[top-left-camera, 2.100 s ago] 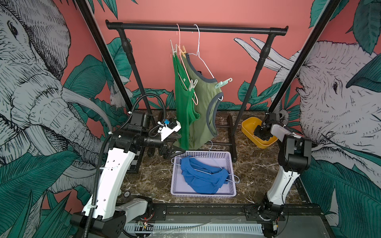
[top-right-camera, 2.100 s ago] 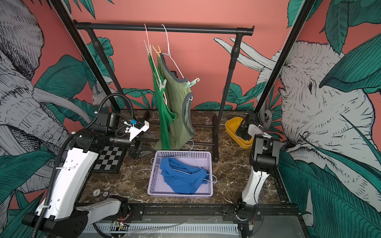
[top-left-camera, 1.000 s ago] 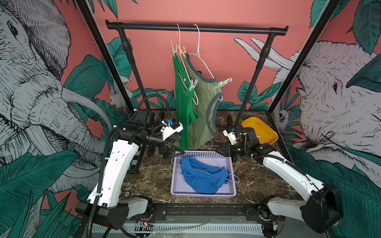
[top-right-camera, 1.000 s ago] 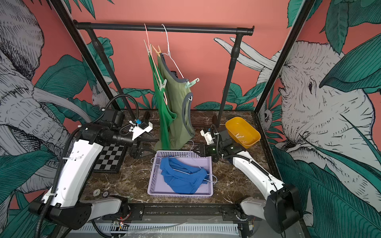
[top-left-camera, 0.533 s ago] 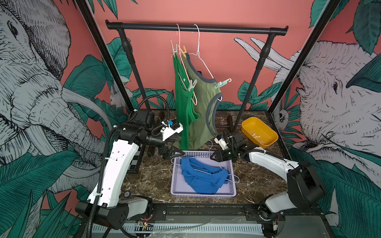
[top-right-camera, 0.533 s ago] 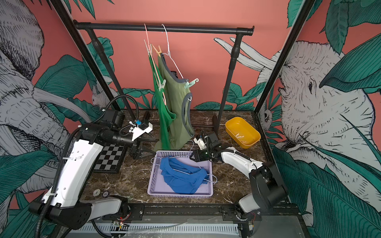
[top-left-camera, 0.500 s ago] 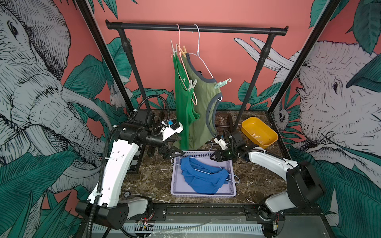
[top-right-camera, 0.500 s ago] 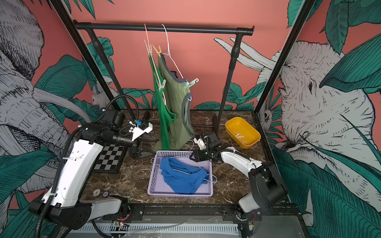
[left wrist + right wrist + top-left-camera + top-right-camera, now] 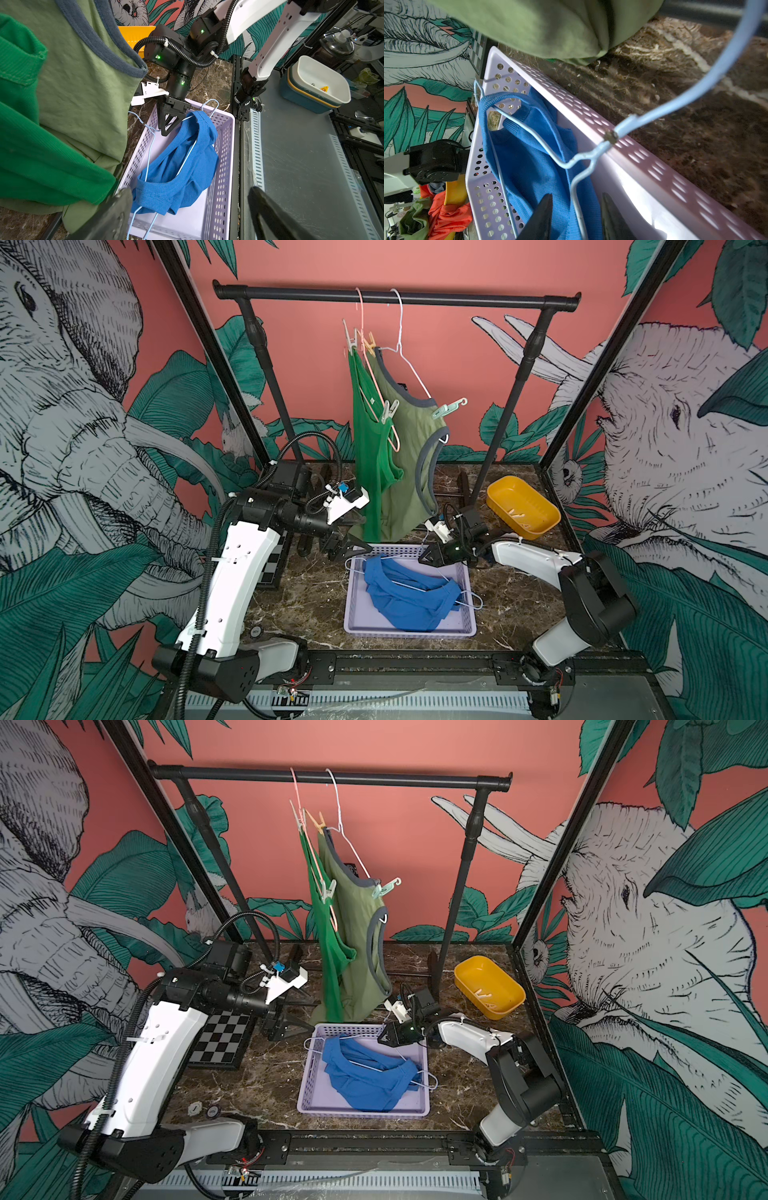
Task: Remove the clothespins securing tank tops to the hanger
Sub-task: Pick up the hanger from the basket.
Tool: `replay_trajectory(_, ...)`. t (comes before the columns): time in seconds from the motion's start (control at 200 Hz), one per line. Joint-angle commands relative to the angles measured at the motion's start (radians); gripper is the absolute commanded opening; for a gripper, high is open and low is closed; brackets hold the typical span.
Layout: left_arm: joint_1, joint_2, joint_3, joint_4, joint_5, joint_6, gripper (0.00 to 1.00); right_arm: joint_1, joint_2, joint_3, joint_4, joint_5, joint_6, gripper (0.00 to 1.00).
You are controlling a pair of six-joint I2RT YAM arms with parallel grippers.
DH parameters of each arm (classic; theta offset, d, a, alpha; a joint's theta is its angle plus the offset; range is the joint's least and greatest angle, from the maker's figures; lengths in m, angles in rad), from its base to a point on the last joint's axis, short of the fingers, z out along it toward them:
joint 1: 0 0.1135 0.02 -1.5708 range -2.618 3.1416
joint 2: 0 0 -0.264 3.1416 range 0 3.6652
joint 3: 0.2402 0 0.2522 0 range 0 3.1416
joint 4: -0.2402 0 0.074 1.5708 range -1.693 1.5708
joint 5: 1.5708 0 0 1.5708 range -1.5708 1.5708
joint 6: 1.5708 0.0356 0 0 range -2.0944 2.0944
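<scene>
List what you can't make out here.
- Right wrist view: bottom edge cuts off the right jaws' bases; whether they pinch the light blue wire hanger is unclear.
- Both top views: pale bits in the yellow plastic tub too small to identify; the blue tank top hides much of the lilac plastic basket's floor.

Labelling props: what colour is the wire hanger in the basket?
Light blue hanger; clearest in the right wrist view.
</scene>
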Motion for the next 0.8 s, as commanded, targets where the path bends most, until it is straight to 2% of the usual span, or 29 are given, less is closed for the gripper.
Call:
replay_trajectory(0.0, -0.006, 0.000, -0.003, -0.032, 0.036, 0.012, 0.86, 0.007, 0.035, 0.032, 0.042, -0.045, -0.014, 0.33)
replay_trajectory(0.155, -0.008, 0.000, 0.001, -0.023, 0.038, -0.009, 0.84, 0.007, 0.035, 0.028, 0.047, -0.052, -0.017, 0.27)
replay_trajectory(0.445, -0.008, -0.002, -0.003, 0.012, 0.039, -0.055, 0.78, 0.007, 0.018, 0.031, 0.031, -0.062, -0.028, 0.10)
replay_trajectory(0.625, -0.008, 0.000, -0.011, 0.045, 0.016, -0.110, 0.74, 0.007, -0.074, 0.033, -0.006, -0.063, -0.045, 0.02)
replay_trajectory(0.795, -0.012, -0.005, -0.028, 0.086, -0.031, -0.174, 0.73, 0.007, -0.186, 0.020, -0.042, -0.057, -0.055, 0.00)
